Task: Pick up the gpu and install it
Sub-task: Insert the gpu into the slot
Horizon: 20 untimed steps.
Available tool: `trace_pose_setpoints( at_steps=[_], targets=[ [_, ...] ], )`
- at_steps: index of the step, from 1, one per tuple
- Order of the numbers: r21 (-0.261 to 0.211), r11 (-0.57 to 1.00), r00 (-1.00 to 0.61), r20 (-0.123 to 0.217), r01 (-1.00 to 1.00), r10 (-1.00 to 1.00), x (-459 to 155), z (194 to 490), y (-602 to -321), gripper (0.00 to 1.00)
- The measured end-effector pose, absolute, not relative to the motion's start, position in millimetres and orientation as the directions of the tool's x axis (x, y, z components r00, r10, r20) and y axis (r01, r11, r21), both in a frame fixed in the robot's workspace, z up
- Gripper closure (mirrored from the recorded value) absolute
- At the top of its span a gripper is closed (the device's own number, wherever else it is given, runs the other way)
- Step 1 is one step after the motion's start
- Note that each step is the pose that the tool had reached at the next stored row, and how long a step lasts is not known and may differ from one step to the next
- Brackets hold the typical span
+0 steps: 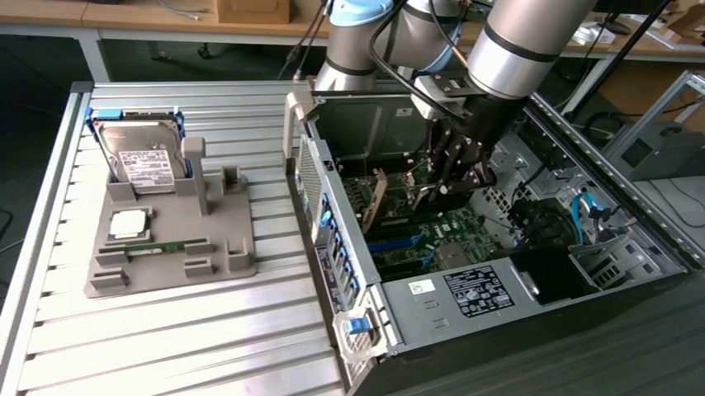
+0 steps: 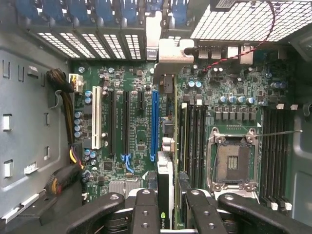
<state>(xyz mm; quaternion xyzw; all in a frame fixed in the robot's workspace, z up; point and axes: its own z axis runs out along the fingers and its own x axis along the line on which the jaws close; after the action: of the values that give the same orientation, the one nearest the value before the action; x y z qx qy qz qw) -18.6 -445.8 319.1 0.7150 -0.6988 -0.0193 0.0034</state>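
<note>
From the exterior view, my hand (image 1: pixel 454 183) is down inside the open computer case (image 1: pixel 496 289) lying on the bench (image 1: pixel 165 346), closed on the gpu (image 1: pixel 380 198). The card stands on edge above the motherboard, well apart from the grey holder (image 1: pixel 220 256) where the hard drive (image 1: pixel 144 153) sits. The risk I judge here is tilt: the card looks slightly angled against the board, and a skewed push could jam one end of the connector while the other rides high. In the wrist view, my fingers (image 2: pixel 146 212) clamp the gpu (image 2: pixel 165 173) from both sides. It runs edge-on toward its silver bracket (image 2: pixel 168 53) at the rear wall. The blue slot (image 2: pixel 154 122) lies just beside the card, not clearly under it, with the memory slots (image 2: pixel 192 136) close on the other side. Pressing down off-line could drive the edge onto bare board or onto small parts next to the slot. The bracket could also catch on the rear frame, and my narrow grip could let the card slip or twist.
</note>
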Motion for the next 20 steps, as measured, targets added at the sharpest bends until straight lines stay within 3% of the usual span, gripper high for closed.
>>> trace_pose_setpoints(
  at_steps=[20],
  targets=[
    [0.032,-0.022,0.022,-0.023,-0.999,-1.000,-35,310,-448,0.73]
  ],
)
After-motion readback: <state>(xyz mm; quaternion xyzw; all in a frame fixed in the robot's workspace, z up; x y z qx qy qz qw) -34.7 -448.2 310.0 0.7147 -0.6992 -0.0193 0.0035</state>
